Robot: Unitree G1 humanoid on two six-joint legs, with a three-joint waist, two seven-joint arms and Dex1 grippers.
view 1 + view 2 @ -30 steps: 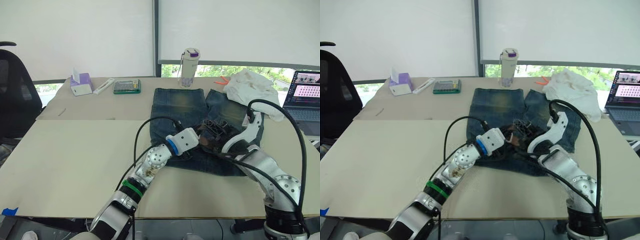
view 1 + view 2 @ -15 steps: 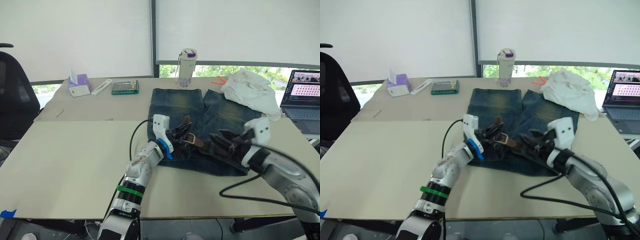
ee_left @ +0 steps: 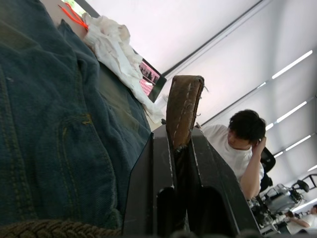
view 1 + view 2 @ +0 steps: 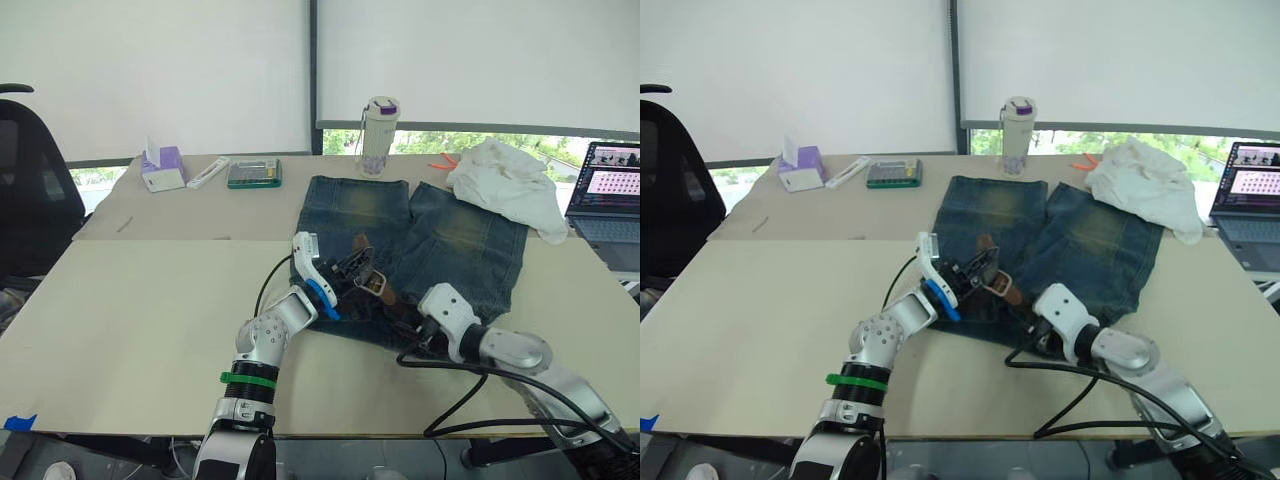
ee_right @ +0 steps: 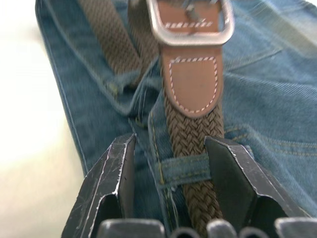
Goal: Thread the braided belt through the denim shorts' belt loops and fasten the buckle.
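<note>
The denim shorts [image 4: 452, 232] lie flat on the table with the waistband toward me. The braided belt [image 5: 190, 130] runs along the waistband and passes under one of the belt loops [image 5: 184, 168]. Its silver buckle [image 5: 189, 21] rests on the denim just beyond that loop. My left gripper [image 3: 177, 136] is shut on the belt's brown leather end and holds it up above the shorts [image 3: 54, 124]. My right gripper [image 5: 172, 144] is open, low over the waistband, with one finger on each side of the belt at the loop. In the head view the left gripper [image 4: 352, 268] is left of the right gripper [image 4: 408, 320].
A white cloth [image 4: 505, 180] and an open laptop [image 4: 610, 190] are at the far right. A tumbler [image 4: 379, 122], calculator [image 4: 253, 172], white marker [image 4: 207, 172] and tissue box [image 4: 160, 167] line the far edge. An office chair [image 4: 25, 190] stands left. A person [image 3: 237, 148] sits off to the side of the table.
My right arm has dropped and moved left toward the near edge of the shorts, down onto the waistband. The left gripper keeps hold of the belt end, but has turned sharply and shifted a little.
</note>
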